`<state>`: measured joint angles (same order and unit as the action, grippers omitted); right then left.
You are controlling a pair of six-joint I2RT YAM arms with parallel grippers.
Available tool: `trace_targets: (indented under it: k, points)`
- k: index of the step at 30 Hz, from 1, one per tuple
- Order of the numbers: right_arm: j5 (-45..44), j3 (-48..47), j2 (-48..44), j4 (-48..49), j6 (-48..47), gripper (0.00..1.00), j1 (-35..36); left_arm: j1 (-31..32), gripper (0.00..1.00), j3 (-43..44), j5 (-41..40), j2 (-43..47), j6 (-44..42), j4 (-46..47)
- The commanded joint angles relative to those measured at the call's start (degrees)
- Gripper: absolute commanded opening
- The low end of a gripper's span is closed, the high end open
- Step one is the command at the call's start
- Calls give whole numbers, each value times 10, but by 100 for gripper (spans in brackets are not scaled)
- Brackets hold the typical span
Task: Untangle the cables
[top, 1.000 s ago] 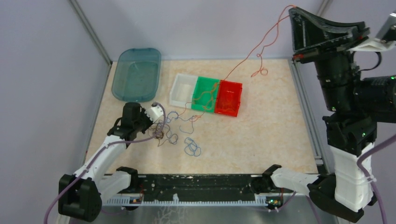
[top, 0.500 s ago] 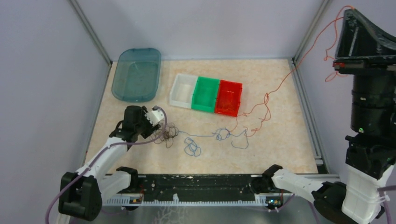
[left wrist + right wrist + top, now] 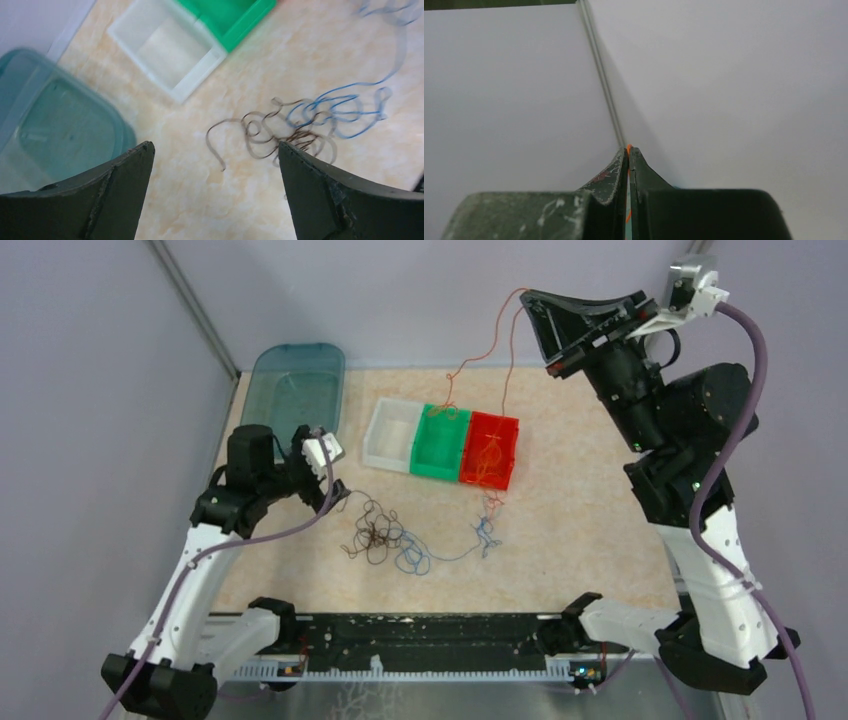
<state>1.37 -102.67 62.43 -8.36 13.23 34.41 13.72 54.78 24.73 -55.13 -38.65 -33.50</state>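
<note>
The cables lie in a loose chain on the table: a dark brown tangle [image 3: 375,537] [image 3: 260,135] joined to blue loops [image 3: 415,558] [image 3: 345,107] that run right to a small knot below the red bin [image 3: 490,455]. A red-orange wire [image 3: 506,370] [image 3: 628,147] hangs from my right gripper [image 3: 527,298] [image 3: 628,149], which is shut on it high above the bins; its lower end drops into the red bin. My left gripper [image 3: 318,478] [image 3: 215,145] hovers open, up and left of the brown tangle, nothing between its fingers.
A white bin [image 3: 392,432] [image 3: 165,45] and a green bin [image 3: 440,440] [image 3: 235,15] stand in a row with the red one. A teal bin stands at the back left. Grey walls close in the table on three sides.
My left gripper opened, let go of the brown tangle and rose back to the left. The right arm swung from the far right to above the bins, carrying the red-orange wire.
</note>
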Motion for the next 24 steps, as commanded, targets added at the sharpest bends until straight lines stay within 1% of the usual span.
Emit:
trace_targets:
  k: [1, 4, 7, 11, 14, 16, 19, 22, 24]
  points:
    - [81, 6, 1, 96, 107, 0, -1, -2, 99, 40, 221, 42, 46, -30]
    - [107, 11, 17, 131, 155, 0, -1, -1, 99, 44, 291, 40, 94, 17]
    - [130, 14, 34, 170, 200, 0, -1, 1, 99, 29, 327, 29, 111, 63]
    - [160, 10, 57, 218, 262, 0, -1, 16, 100, -16, 329, 27, 138, 167]
    - [172, 7, 72, 249, 304, 0, -1, 45, 100, -21, 340, 22, 171, 224]
    - [177, 12, 82, 268, 327, 0, -1, 84, 99, -16, 323, 13, 172, 231]
    - [186, 17, 95, 295, 361, 0, -1, 146, 100, -27, 267, 4, 147, 242]
    - [196, 17, 107, 311, 388, 0, -1, 186, 100, -36, 240, -8, 144, 260]
    - [200, 17, 109, 313, 392, 0, -1, 203, 100, -32, 216, -17, 165, 282]
